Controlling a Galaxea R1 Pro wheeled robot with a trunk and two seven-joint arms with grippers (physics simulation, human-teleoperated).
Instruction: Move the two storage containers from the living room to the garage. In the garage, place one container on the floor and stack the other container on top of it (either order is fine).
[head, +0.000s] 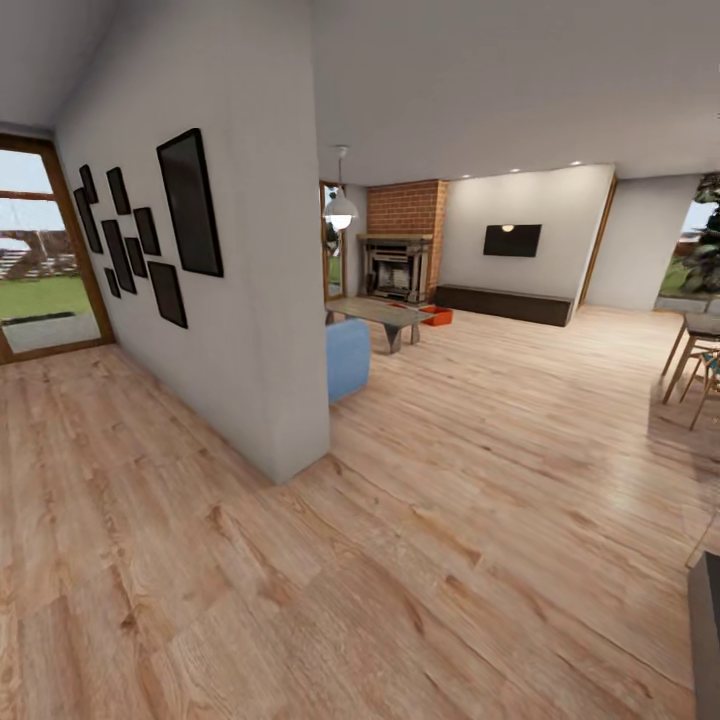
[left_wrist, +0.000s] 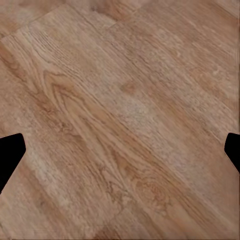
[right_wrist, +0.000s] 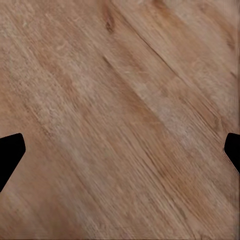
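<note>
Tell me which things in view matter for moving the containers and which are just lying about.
For the job:
red-orange storage container on the floor by the fireplace
left tool, open
right tool, open

Just there:
brick fireplace
coffee table
blue sofa
wall frames

Little of the robot's body can be seen. In the left wrist view, the left gripper (left_wrist: 120, 152) appears as two flat black fingertips (left_wrist: 10, 152), one at each side edge of the picture, against the wood-plank floor (left_wrist: 120, 100). Each tip is a plain, matte black wedge with an angled, chamfered end, with no screws, markings or cables visible on it. In the right wrist view, the right gripper (right_wrist: 120, 152) looks the same: two plain black fingertips (right_wrist: 10, 152) with the same angled cut, uniformly dark and unmarked. The surface detail of all four tips is too dark to make out.
</note>
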